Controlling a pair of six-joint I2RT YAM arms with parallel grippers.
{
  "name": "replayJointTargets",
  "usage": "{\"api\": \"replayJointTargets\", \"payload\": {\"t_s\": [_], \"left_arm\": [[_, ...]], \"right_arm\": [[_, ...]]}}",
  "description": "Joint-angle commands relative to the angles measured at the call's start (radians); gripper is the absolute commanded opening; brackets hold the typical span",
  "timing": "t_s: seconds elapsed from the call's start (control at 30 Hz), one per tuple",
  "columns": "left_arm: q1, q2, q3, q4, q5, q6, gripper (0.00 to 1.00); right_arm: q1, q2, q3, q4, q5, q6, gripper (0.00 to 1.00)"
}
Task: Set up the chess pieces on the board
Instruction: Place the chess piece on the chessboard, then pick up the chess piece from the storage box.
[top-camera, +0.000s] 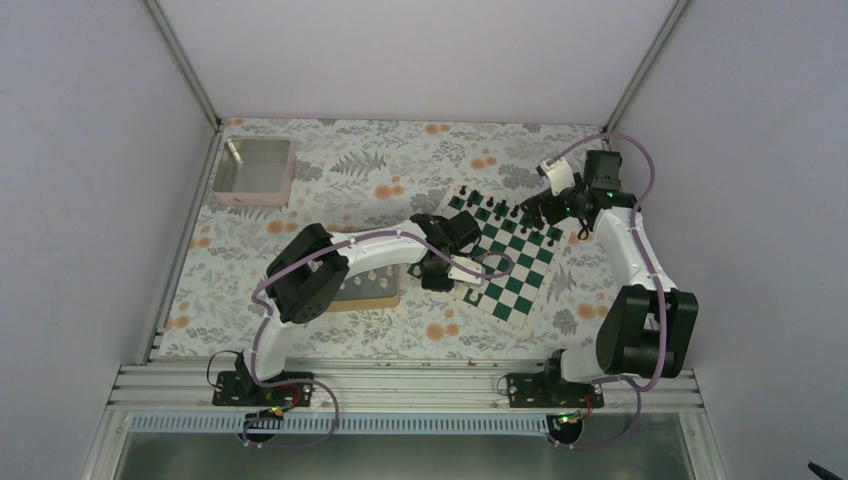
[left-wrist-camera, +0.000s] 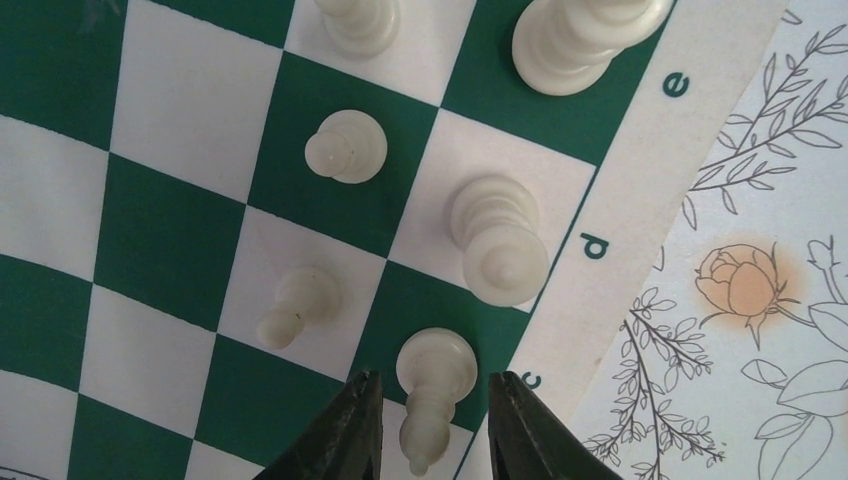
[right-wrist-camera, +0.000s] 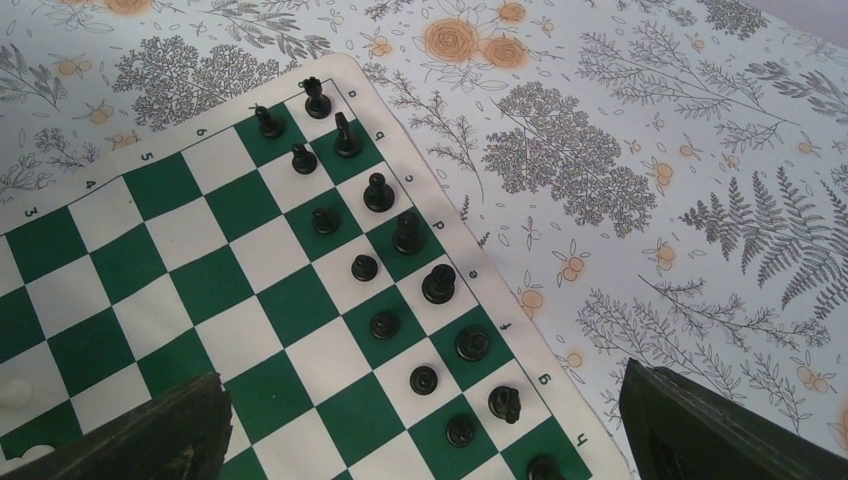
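Observation:
The green and white board (top-camera: 520, 285) lies right of centre on the floral cloth. In the left wrist view my left gripper (left-wrist-camera: 434, 382) is open, its two dark fingers (left-wrist-camera: 345, 430) standing either side of a white bishop (left-wrist-camera: 437, 372) without touching it. The bishop stands upright on the green square by the letter c. Other white pieces stand nearby: two pawns (left-wrist-camera: 345, 147) (left-wrist-camera: 300, 305) and a taller piece (left-wrist-camera: 497, 245) by the letter d. My right gripper (right-wrist-camera: 420, 420) is wide open and empty above the board's far side (right-wrist-camera: 200, 270).
Black pieces (right-wrist-camera: 438, 283) stand in two rows along the lettered far edge. A pinkish square tray (top-camera: 253, 170) sits at the back left. A gold-rimmed tin (top-camera: 365, 285) holding white pieces lies under my left arm. The board's white border (left-wrist-camera: 640, 170) meets the floral cloth.

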Motion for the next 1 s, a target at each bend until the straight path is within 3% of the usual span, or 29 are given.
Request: {"api": "replayJointTargets", "payload": {"t_s": [0.0,0.3,0.57,0.97], "left_arm": [[-0.006,-0.034,0.011,-0.005,-0.02,0.008,0.29],[-0.005,-0.078,0.006,-0.014,-0.072,0.021,0.36],[0.022,-0.165,-0.027,-0.121,-0.134,0.045,0.38],[0.356,-0.375,-0.13,-0.174,-0.106,0.128,0.38]], "right_arm": [[-0.008,-0.015,-0.005,0.007,-0.026,0.003,1.0],[-0.009,-0.011,-0.002,0.003,-0.032,0.001,1.0],[-0.008,-0.011,0.0,0.001,-0.031,0.0,1.0],[-0.007,0.003,0.015,-0.005,-0.04,0.002,1.0]]}}
